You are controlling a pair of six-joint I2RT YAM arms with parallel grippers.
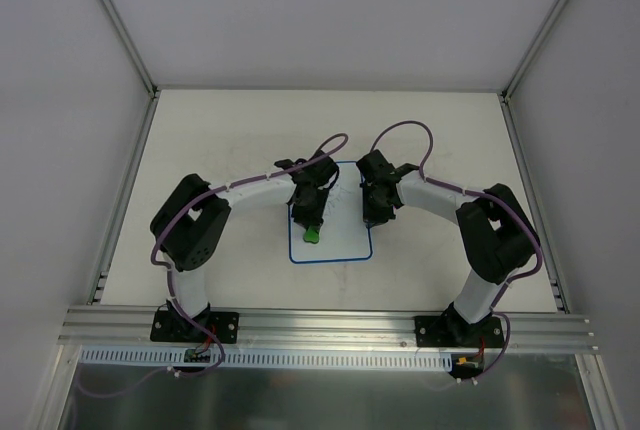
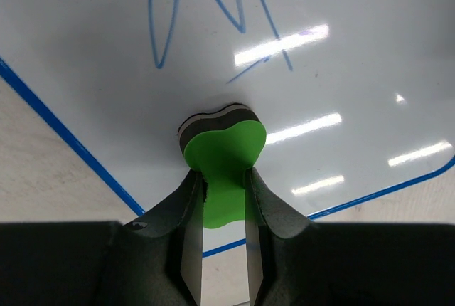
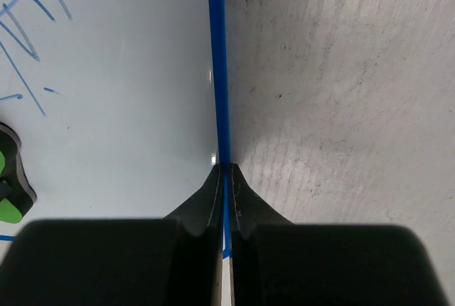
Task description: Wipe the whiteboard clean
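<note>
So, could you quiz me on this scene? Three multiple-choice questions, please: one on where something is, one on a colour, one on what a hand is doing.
1. Where is the tip of the right hand?
A) at the blue rim of the whiteboard
B) over the board's centre
C) beyond the table's edge

2. What colour are the lines of the drawing?
A) red
B) black
C) blue

3. What is the left hand doing?
A) hanging open and empty
B) gripping the green eraser
C) gripping a marker pen

Answers:
1 A: its closed fingertips sit right at the rim.
2 C: the strokes are blue, like the rim.
3 B: its fingers pinch the eraser's narrow waist.
</note>
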